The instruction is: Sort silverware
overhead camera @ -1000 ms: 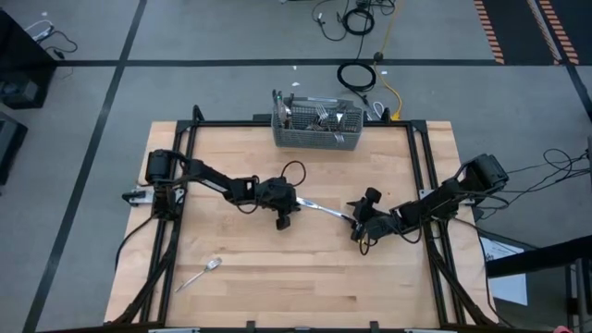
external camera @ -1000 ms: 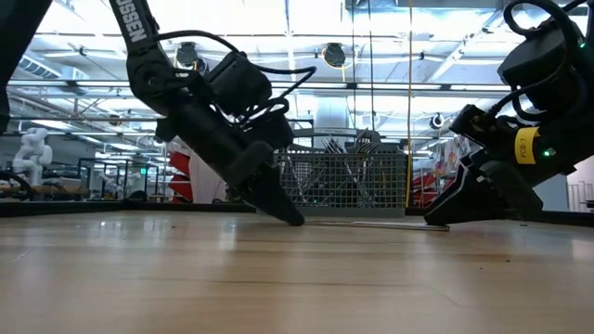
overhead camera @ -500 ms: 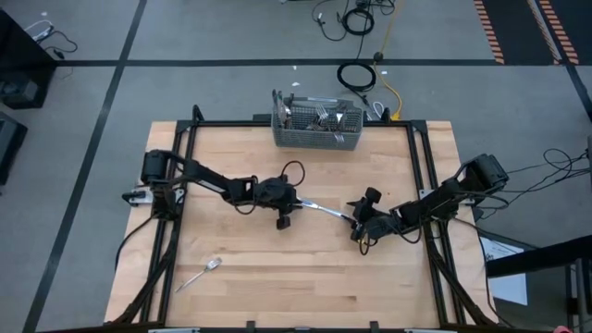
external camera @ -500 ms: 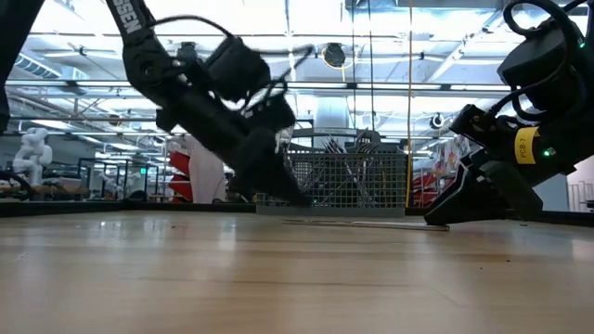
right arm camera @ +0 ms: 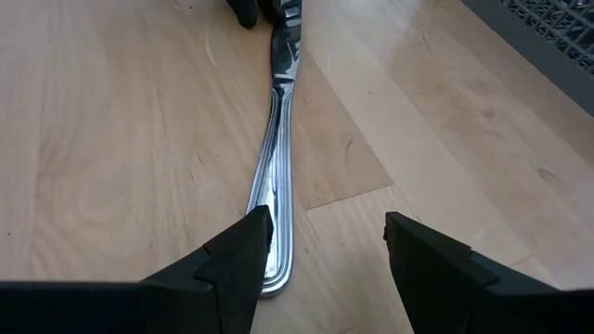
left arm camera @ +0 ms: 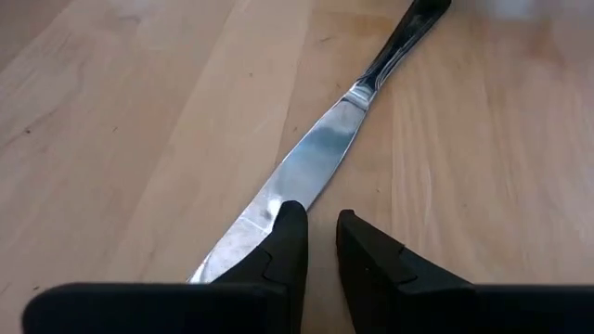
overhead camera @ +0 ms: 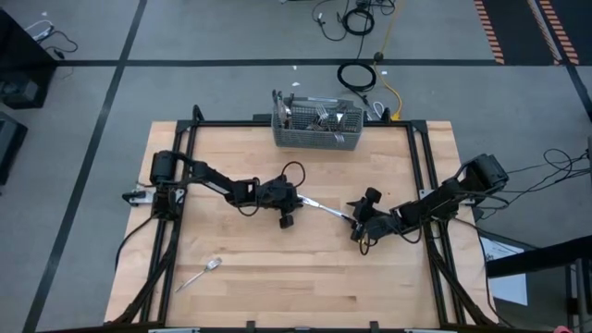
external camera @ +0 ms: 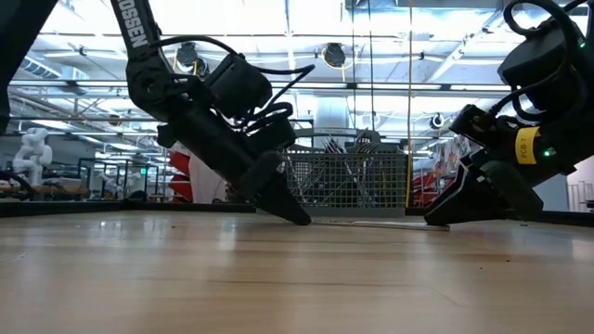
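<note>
The knife (overhead camera: pixel 324 210) lies flat on my bench (overhead camera: pixel 259 277), in front of the mesh basket (overhead camera: pixel 317 129), with my left tool (left arm camera: pixel 318 243) nearly closed, fingertips beside its blade, gripping nothing, and my right tool (right arm camera: pixel 325 246) spread open at its handle end, and a fork (overhead camera: pixel 198 275) well apart.

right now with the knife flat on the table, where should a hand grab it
Grip the knife by its handle, coming straight down with the fingers across its narrow width. It lies flat on the table; the handle end sits beside the right hand, whose fingers are open.
</note>
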Available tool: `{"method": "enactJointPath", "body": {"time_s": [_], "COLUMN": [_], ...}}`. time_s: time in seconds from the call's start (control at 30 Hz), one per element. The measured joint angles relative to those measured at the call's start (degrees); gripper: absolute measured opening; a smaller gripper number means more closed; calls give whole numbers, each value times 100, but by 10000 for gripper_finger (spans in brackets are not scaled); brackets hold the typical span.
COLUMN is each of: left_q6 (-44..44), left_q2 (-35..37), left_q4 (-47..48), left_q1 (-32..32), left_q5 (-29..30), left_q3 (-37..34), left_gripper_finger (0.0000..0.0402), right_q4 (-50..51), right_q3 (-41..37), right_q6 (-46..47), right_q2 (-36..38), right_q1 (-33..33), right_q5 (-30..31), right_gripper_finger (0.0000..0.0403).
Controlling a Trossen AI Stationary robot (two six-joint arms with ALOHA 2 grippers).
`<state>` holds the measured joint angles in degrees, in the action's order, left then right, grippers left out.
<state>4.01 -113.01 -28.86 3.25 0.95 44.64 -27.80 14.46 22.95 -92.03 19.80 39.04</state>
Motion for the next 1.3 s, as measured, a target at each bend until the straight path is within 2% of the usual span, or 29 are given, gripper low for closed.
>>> {"method": "enactJointPath", "body": {"time_s": [0.2, 0.33, 0.53, 0.67, 0.9, 1.1, 1.2, 1.3], "left_q6": [136, 329, 606, 733, 903, 1023, 1072, 1077], "left_q2": [-67, -77, -81, -81, -81, -86, -88, -90], "left_q4": [92, 157, 155, 153, 149, 117, 84, 63], "left_q1": [-50, -55, -61, -66, -70, -79, -79, -80], "left_q5": [1, -7, -9, 41, 76, 105, 108, 110], "left_q3": [10, 9, 9, 9, -2, -4, -9, -13], "left_gripper_finger": [69, 69, 69, 69, 69, 69, 69, 69], "right_q4": [-682, -1038, -680, -215, -611, -846, -1015, -1060], "right_q3": [-37, -20, -11, -15, -5, 46, 73, 75], "right_q6": [-74, 472, 1237, 1737, 1804, 2052, 2142, 1943], "right_q2": [160, 631, 1067, 791, 118, -686, -993, -1099], "right_q1": [-14, -14, 3, 112, 303, 314, 307, 341], "right_q5": [-190, -179, -589, -684, -641, -245, -90, 25], "right_gripper_finger": [208, 208, 208, 208, 208, 205, 187, 150]}}
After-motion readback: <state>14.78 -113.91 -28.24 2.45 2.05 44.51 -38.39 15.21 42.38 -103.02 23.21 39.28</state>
